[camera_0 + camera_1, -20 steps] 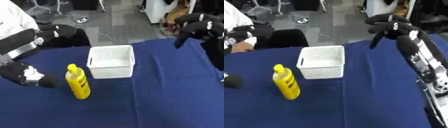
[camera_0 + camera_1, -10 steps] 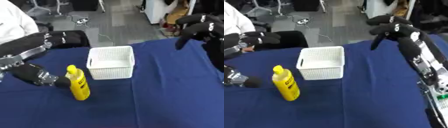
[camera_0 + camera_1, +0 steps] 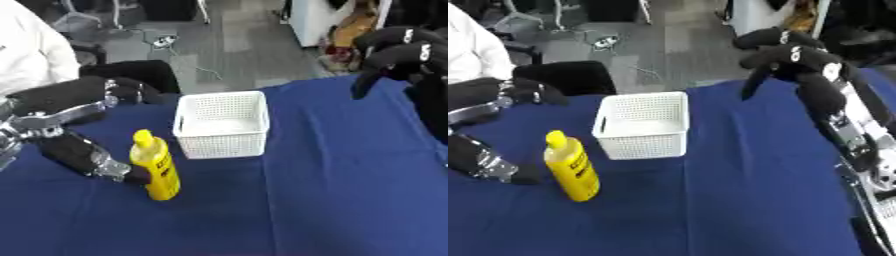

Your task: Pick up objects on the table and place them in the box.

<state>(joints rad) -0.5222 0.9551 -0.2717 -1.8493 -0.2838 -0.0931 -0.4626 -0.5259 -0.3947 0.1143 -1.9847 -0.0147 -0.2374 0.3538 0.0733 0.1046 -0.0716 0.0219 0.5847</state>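
One yellow squeeze bottle (image 3: 156, 167) is seen standing upright on the blue-covered desk (image 3: 332, 200), toward its left edge and just left of a white mesh basket (image 3: 222, 123), which serves as the box and appears empty. The left hand (image 3: 83, 150) is brought in low from the desk's left edge, its lower fingers (image 3: 131, 174) touching or nearly touching the bottle's near-left side while the upper part arches above, level with the cap. The fingers are apart and not clamped on the bottle; the hand appears shaped for a side grasp around the body. The right hand (image 3: 785, 57) is held high over the desk's far right corner, fingers curled downward around nothing, apparently kept clear of the work.

Bottle and basket are close but apart, so a short lift over the near-left rim would probably suffice. Open cloth lies toward the near edge and the whole right side. The bottle is tall and narrow, and a sideways nudge could tip it toward the basket wall.
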